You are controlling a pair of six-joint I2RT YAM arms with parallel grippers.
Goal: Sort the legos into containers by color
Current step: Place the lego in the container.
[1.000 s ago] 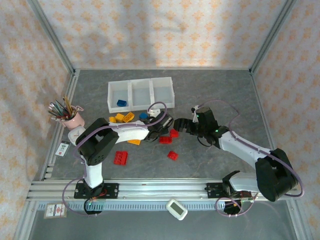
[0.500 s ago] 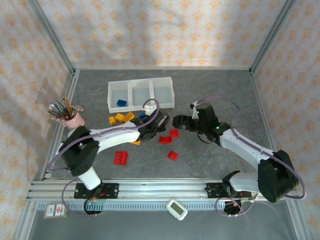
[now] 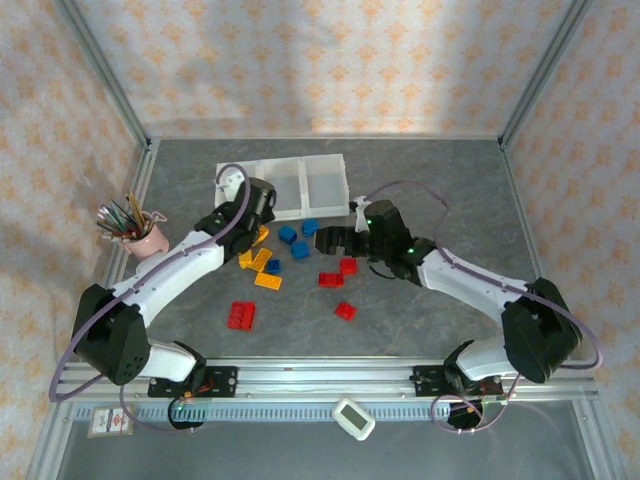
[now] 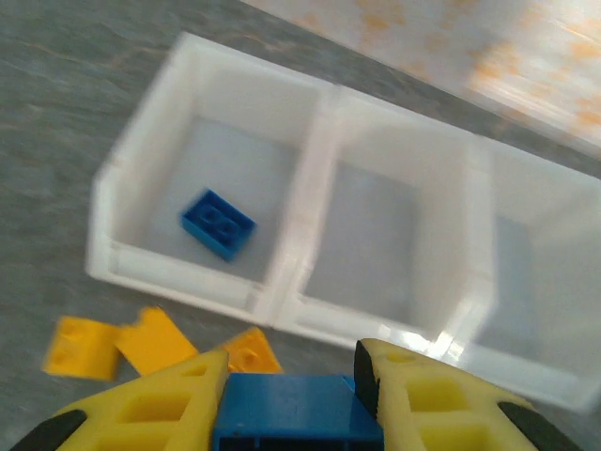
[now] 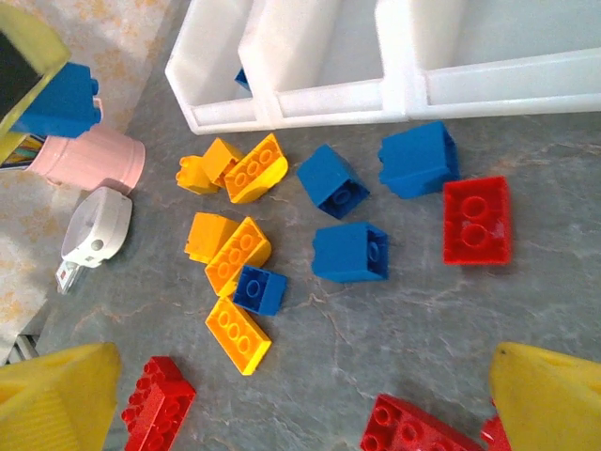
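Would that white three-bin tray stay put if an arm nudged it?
Probably not. The tray looks like thin translucent plastic with one blue brick in its end bin, so it is likely light and would slide on the table. Low and wide, it seems unlikely to tip.

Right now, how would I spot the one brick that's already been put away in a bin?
Find the white tray of three joined bins at the far side of the grey table. In its end bin nearest the pink cup of pencils, a small blue brick lies on the floor. One other blue brick is in the left gripper; the rest lie loose on the table in front of the tray.
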